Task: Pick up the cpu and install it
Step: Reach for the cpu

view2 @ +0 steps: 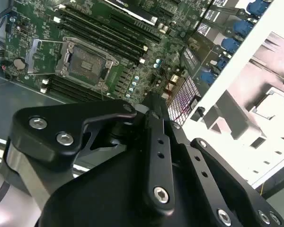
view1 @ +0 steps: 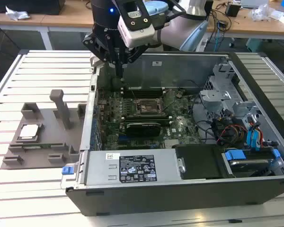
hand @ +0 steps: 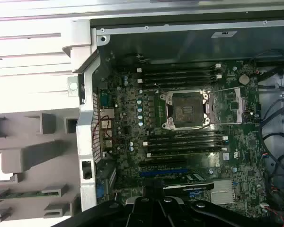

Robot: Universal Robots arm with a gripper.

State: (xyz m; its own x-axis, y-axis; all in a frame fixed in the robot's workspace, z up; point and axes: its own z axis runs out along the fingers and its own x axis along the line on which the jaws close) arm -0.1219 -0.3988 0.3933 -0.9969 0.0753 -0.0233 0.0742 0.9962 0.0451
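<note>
Silvery, pale-rimmed cpu [view1: 28,132] on a grey fixture [view1: 46,157] beside the dark case [view1: 180,195]; green motherboard [view1: 110,134] inside the case; black gripper [view1: 119,72] above.

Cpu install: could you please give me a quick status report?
Gripper shut, empty, above the case near its far wall. Cpu lying in the grey fixture outside the case. Socket open, nothing in it.

Robotics lab or technical workshop. An opened computer case [view1: 132,189] sits on a slatted metal table [view1: 42,71] under a robot arm [view1: 187,28]; wooden workbenches [view1: 61,20] behind carry cables [view1: 221,24] and equipment.
</note>
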